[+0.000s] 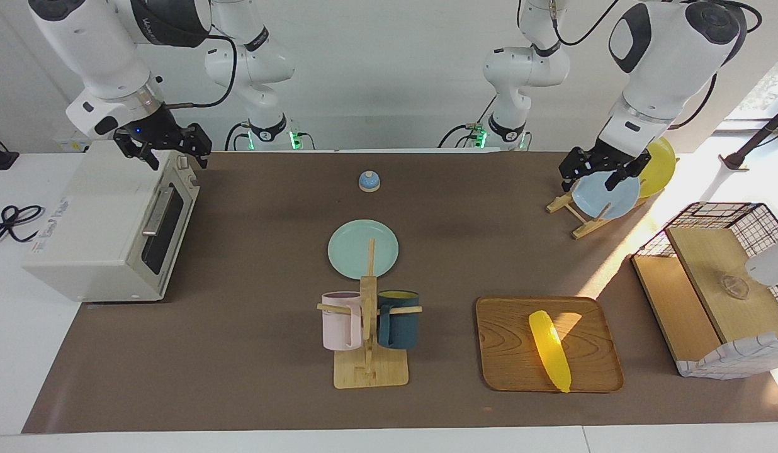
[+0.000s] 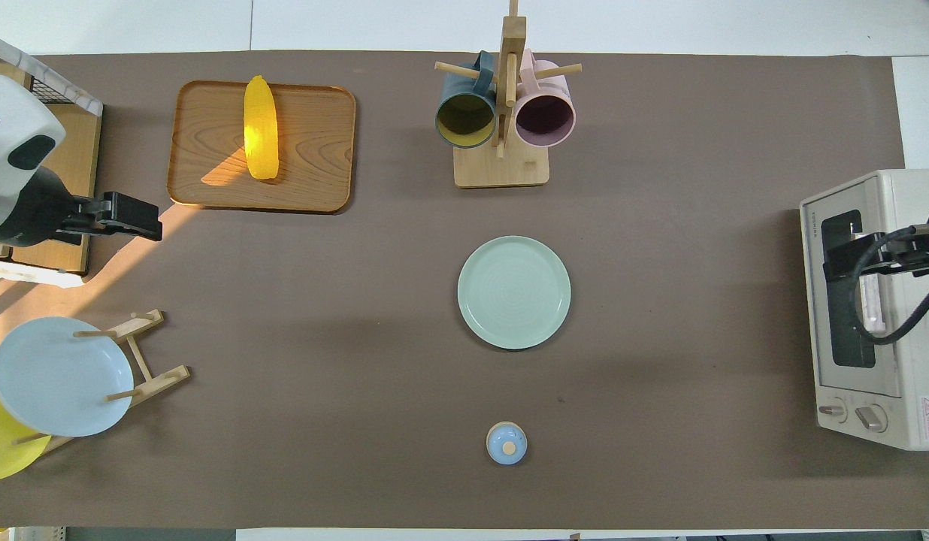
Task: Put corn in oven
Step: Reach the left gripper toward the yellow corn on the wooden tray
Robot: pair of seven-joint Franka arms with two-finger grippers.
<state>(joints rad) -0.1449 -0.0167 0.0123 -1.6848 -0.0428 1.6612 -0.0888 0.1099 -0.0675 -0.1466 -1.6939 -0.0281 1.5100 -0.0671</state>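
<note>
The corn (image 1: 550,349) (image 2: 261,128), a smooth bright yellow cob, lies on a wooden tray (image 1: 502,352) (image 2: 314,150) at the edge of the table farthest from the robots, toward the left arm's end. The off-white oven (image 1: 99,220) (image 2: 900,361) stands at the right arm's end with its dark glass door closed. My right gripper (image 1: 178,162) (image 2: 836,259) hangs open and empty over the oven's top. My left gripper (image 1: 590,184) (image 2: 145,222) hangs open and empty above the mat, between the plate rack and the wire basket, well apart from the corn.
A wooden mug tree (image 1: 369,352) (image 2: 502,161) holds a pink and a dark teal mug beside the tray. A pale green plate (image 1: 362,248) (image 2: 513,291) and a small blue knob (image 1: 369,181) (image 2: 506,443) sit mid-table. A plate rack (image 1: 606,198) (image 2: 59,376) and a wire basket (image 1: 722,296) stand at the left arm's end.
</note>
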